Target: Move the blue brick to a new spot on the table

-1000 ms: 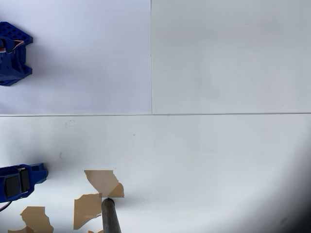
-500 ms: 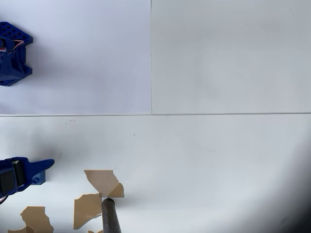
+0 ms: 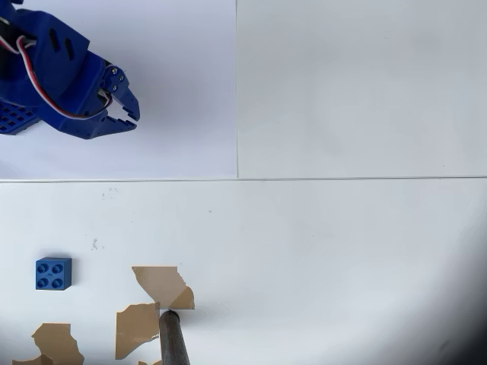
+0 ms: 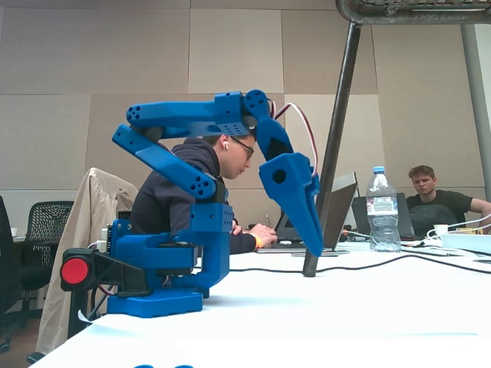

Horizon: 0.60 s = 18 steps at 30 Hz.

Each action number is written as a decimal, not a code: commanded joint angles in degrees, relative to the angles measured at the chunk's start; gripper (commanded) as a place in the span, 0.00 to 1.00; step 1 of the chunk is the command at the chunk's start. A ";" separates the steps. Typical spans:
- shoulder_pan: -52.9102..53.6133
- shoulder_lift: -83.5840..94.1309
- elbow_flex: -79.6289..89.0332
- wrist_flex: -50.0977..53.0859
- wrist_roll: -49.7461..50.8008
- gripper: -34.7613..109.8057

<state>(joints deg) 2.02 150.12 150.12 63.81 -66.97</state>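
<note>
The blue brick (image 3: 53, 274) lies studs up on the white table (image 3: 342, 251) at the lower left of the overhead view, just left of the tan peeled patches (image 3: 161, 284). Nothing touches it. My blue gripper (image 3: 131, 118) hovers far from it, at the upper left over the paler sheet, with its fingers together and nothing between them. In the fixed view the arm is folded over its base (image 4: 153, 268), and the gripper (image 4: 316, 247) hangs pointing down a little above the table (image 4: 368, 307).
A dark pole (image 3: 173, 342) stands on the table by the peeled patches, right of the brick; in the fixed view this pole (image 4: 330, 153) slants up behind the gripper. Behind the table are a water bottle (image 4: 381, 208), a laptop, a cable and two seated people.
The gripper was low at the left edge over the brick's spot. It has let go, risen and swung to the upper left, and the brick now lies uncovered on the table.
</note>
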 commanded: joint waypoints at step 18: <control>-12.39 11.69 28.65 -18.37 -7.65 0.24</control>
<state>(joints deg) -11.07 154.86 174.20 44.91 -73.65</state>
